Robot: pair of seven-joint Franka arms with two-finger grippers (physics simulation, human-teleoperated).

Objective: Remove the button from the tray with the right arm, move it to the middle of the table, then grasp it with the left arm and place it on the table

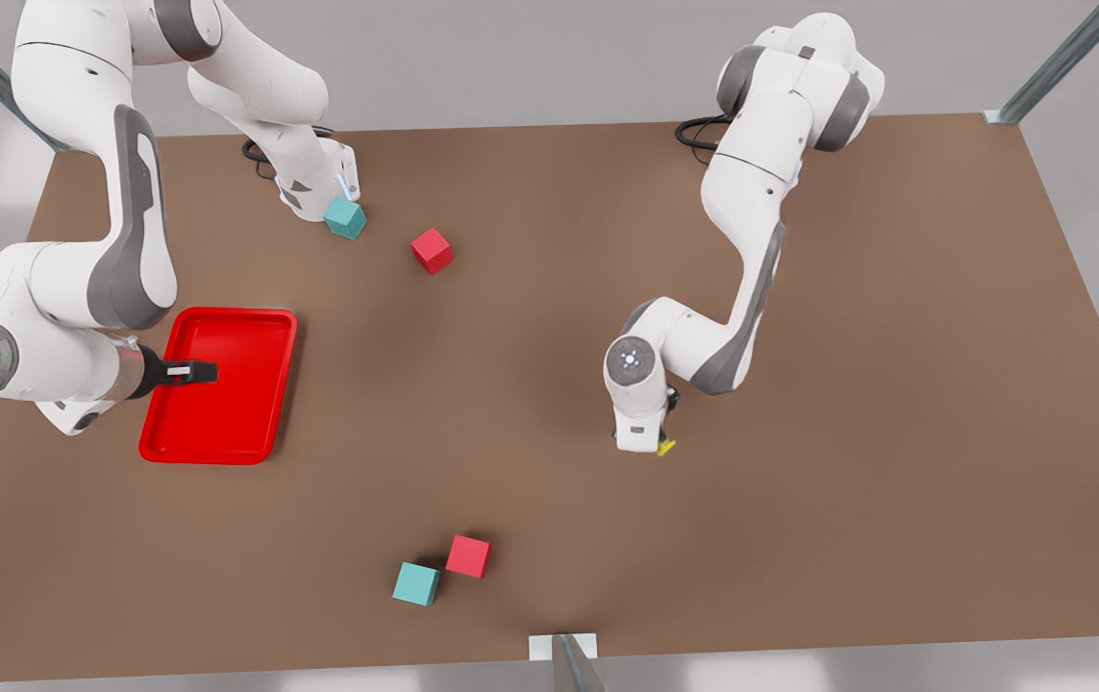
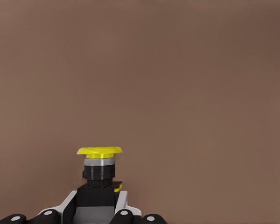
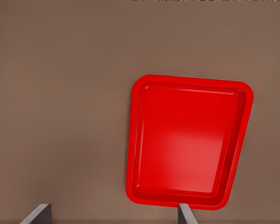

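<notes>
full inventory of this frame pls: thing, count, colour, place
button: 1, yellow cap on dark base, held in the left gripper, low over the table
tray: 1, red, nothing in it, at the front view's left
cubes: 4; red and teal at the far side; red and teal near the front edge
table: 1, brown
left gripper: 1, black, mid-table, shut on the button
right gripper: 1, black, above the tray, open
</notes>
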